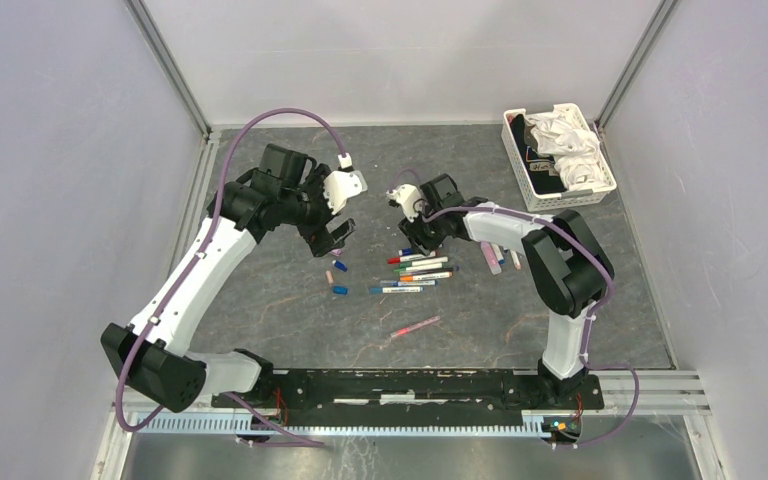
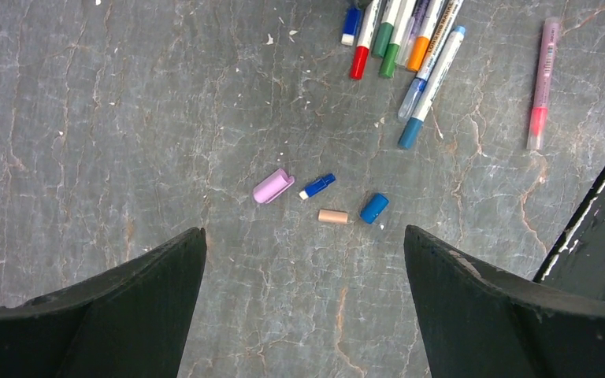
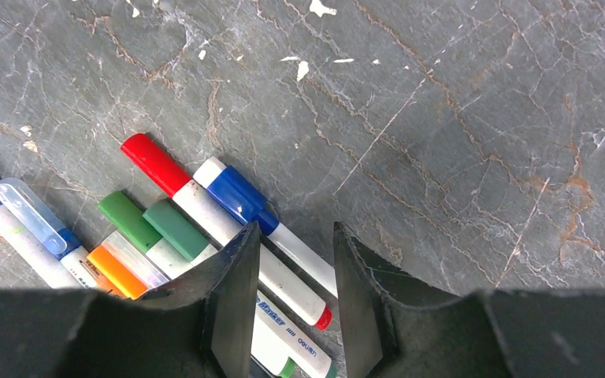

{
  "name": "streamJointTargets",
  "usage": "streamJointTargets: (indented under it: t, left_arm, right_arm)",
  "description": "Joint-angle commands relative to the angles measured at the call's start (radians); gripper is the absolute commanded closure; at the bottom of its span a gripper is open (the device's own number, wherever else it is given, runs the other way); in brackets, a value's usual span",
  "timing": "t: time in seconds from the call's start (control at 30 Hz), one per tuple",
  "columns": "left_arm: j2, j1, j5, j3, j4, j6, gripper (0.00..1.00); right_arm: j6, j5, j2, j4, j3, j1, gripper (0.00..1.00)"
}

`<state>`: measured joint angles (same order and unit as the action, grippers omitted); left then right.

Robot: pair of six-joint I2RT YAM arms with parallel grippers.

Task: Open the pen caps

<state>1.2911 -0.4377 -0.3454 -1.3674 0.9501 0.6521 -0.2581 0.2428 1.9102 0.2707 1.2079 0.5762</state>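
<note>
**Loose caps on the slate, right arm over the pens**

The table [image 1: 260, 310] is a dark grey slab, veined with rust and white and flecked with pale chips. Pale walls close it in on three sides, with metal posts [image 1: 172, 68] in the far corners. A white slotted basket [image 1: 526, 190] holding crumpled white cloth sits in the far right corner.

A heap of pens [image 1: 418, 272] lies near the middle, and one pink pen [image 1: 415, 326] lies apart, nearer the arm bases. Just left of the heap are four loose caps: a lilac cap [image 2: 273, 187], a small blue-and-white cap [image 2: 317, 186], a tan cap [image 2: 332, 216] and a blue cap [image 2: 374, 208]; the tan and blue ones almost touch.

The left gripper [image 2: 305, 230] hangs above these, jaws spread wide and holding nothing.

The right gripper [image 3: 295, 230] is low over the far end of the heap; its jaws are parted only narrowly, and a white barrel [image 3: 303, 260] runs under the gap; I cannot tell whether they touch it. Beside it are pens with caps on: a red cap [image 3: 154, 163], a dark blue cap [image 3: 236, 195], two green caps [image 3: 175, 228] and an orange cap [image 3: 114, 272].
</note>
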Motion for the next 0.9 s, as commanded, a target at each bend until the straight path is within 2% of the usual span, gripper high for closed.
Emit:
streamJointTargets:
  t: [0.0,0.17,0.37,0.57,0.87]
  left_arm:
    - [-0.019,0.004,-0.003,0.004,0.015,0.032,0.0]
    - [-0.019,0.004,-0.006,0.008,0.02,0.038,0.0]
    - [-0.021,0.004,-0.008,0.011,0.025,0.044,0.0]
    - [-0.019,0.004,-0.02,0.011,0.04,0.055,0.0]
    - [-0.03,0.004,-0.05,0.038,0.067,0.119,0.0]
  right_arm:
    - [-0.003,-0.061,0.002,-0.018,-0.054,0.005,0.57]
    - [0.026,-0.121,-0.012,-0.064,-0.128,0.005,0.61]
    - [0.055,-0.157,-0.022,-0.083,-0.142,0.0,0.68]
    - [0.068,-0.15,-0.026,-0.05,-0.062,-0.02,0.85]
    - [0.095,-0.053,-0.077,-0.046,0.004,-0.084,1.0]
